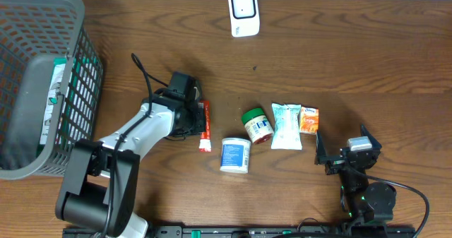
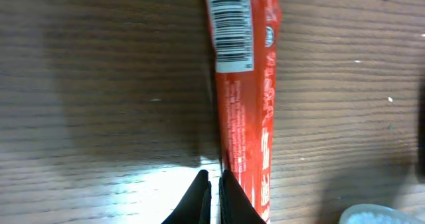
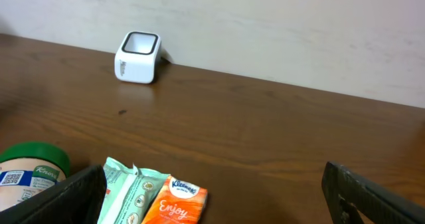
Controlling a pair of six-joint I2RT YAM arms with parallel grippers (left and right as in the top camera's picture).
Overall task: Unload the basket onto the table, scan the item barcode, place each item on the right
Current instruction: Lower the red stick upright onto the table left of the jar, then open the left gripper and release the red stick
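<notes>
Left gripper (image 2: 212, 192) is noted shut, with nothing held. Its fingertips are set just beside one long edge of the red tube (image 2: 246, 117), which lies flat on the wood-grain table (image 1: 353, 54). The tube's long axis runs straight away from the fingers, and its barcode (image 2: 231, 24) faces up at the far end. The tube is glossy and flattened. The left arm is judged nearer. Right gripper (image 3: 214, 173) is spread wide, well apart. The white scanner (image 1: 244, 12) stands at the far edge.
</notes>
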